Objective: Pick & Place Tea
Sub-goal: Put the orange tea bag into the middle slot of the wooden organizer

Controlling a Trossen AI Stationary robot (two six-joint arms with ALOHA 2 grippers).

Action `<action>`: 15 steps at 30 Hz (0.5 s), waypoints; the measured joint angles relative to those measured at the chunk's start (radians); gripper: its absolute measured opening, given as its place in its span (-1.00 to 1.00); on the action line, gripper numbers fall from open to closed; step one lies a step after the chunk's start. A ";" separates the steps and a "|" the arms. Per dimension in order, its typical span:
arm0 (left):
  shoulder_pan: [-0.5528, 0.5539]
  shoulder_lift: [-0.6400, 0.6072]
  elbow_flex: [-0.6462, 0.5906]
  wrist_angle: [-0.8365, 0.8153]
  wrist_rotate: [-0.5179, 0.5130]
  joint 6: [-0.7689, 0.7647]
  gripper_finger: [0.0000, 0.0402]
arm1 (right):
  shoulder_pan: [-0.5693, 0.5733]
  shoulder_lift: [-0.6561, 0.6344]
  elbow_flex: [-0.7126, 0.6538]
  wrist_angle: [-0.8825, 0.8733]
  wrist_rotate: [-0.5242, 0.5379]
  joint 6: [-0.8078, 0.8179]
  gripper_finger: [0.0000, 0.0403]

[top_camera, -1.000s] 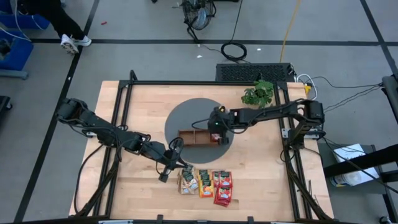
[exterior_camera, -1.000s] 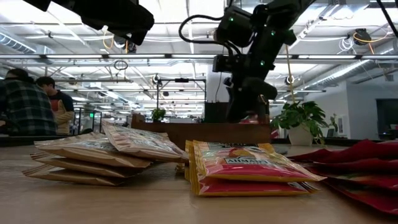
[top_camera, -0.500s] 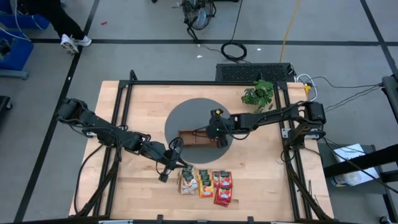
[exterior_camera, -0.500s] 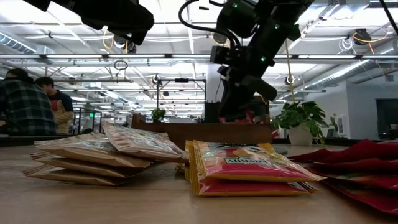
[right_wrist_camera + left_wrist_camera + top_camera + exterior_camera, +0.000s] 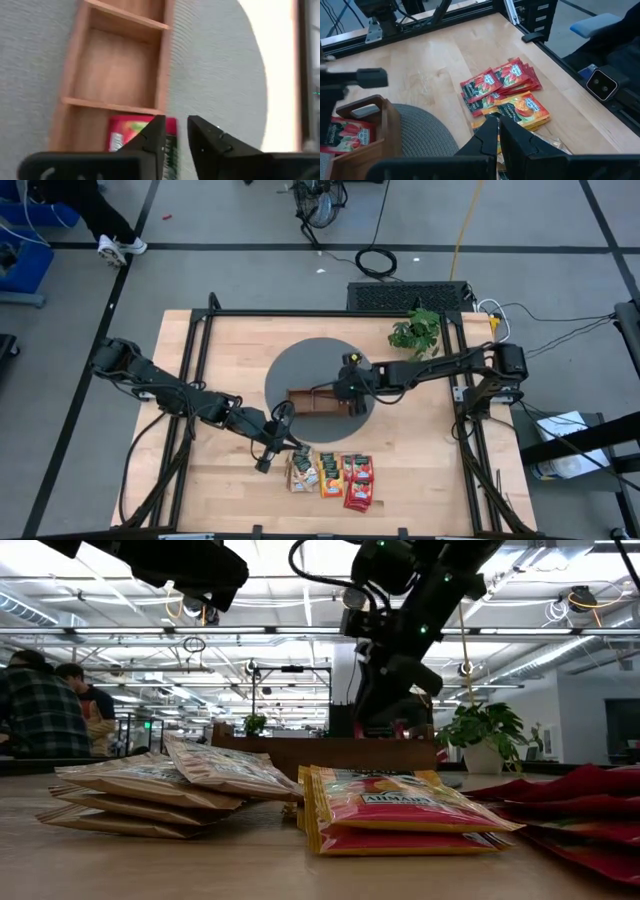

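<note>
Three piles of tea sachets lie near the table's front edge: tan [image 5: 300, 472], orange-yellow [image 5: 328, 473] and red [image 5: 358, 480]. One red sachet [image 5: 131, 134] lies in the end compartment of the wooden tray [image 5: 315, 400]. My right gripper [image 5: 176, 131] hangs open just above that compartment, and grey mat shows through the gap between its fingers. One finger hides part of the sachet. My left gripper [image 5: 498, 125] is shut and holds nothing. It hovers beside the tan pile on the pile's left [image 5: 266, 463], above the table.
The tray sits on a round grey mat [image 5: 295, 370]; its two other compartments [image 5: 117, 70] show bare wood. A potted plant [image 5: 415, 332] stands at the back right. Black frame rails [image 5: 200, 350] run along the table's sides. People [image 5: 45, 705] stand in the room beyond.
My right gripper has risen a little above the tray, shifted slightly toward the table's left and turned at the wrist. The sachet piles and the tray have stayed where they were.
</note>
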 joint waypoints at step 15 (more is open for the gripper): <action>0.000 0.000 0.001 0.000 0.000 0.010 -0.87 | 0.248 -0.462 -0.147 -0.074 0.051 0.064 -0.80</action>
